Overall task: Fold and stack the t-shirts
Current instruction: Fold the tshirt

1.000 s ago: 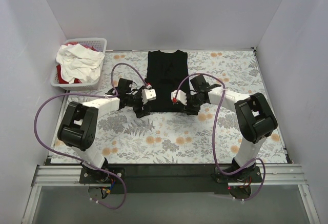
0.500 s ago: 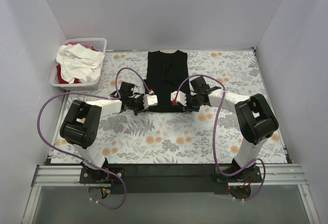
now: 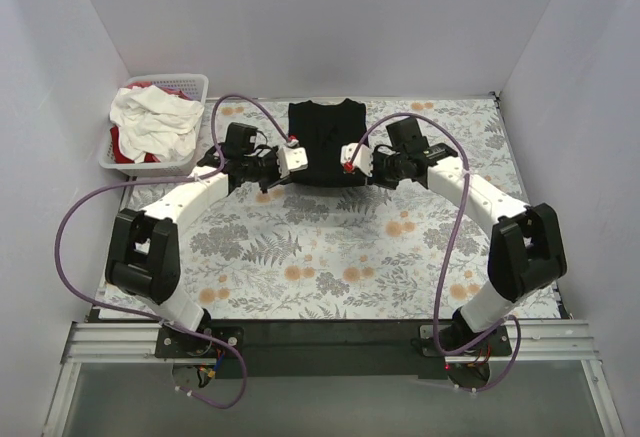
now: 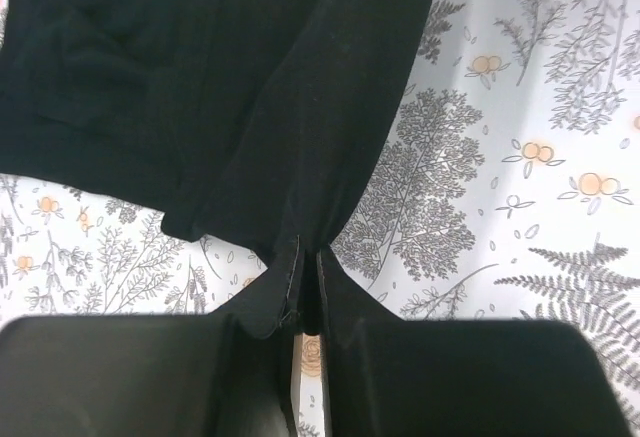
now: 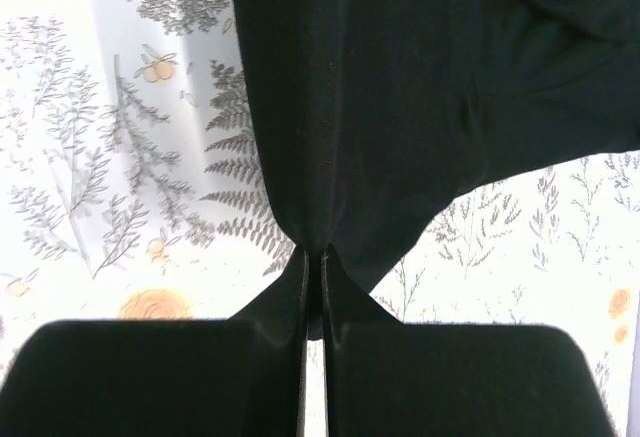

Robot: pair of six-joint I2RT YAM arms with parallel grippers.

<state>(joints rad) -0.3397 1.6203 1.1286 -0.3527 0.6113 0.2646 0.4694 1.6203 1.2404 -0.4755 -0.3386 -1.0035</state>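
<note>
A black t-shirt [image 3: 322, 137] lies folded narrow at the back middle of the floral table, its near hem lifted. My left gripper [image 3: 300, 167] is shut on the hem's left corner; in the left wrist view the black fabric [image 4: 250, 107] is pinched between the jaws of that gripper [image 4: 308, 252]. My right gripper [image 3: 341, 165] is shut on the hem's right corner, and the cloth [image 5: 400, 87] hangs from its jaws [image 5: 314, 255] in the right wrist view. White and red t-shirts [image 3: 152, 119] are heaped in the basket.
A white slotted basket [image 3: 190, 84] stands at the back left corner, beside the left arm. White walls close in the table on three sides. Purple cables loop over both arms. The floral tablecloth [image 3: 330, 257] lies bare in front of the shirt.
Both grippers shut on the shirt's near hem and carried it away from the bases toward the back, so the shirt now looks shorter. Both arms stretched out farther.
</note>
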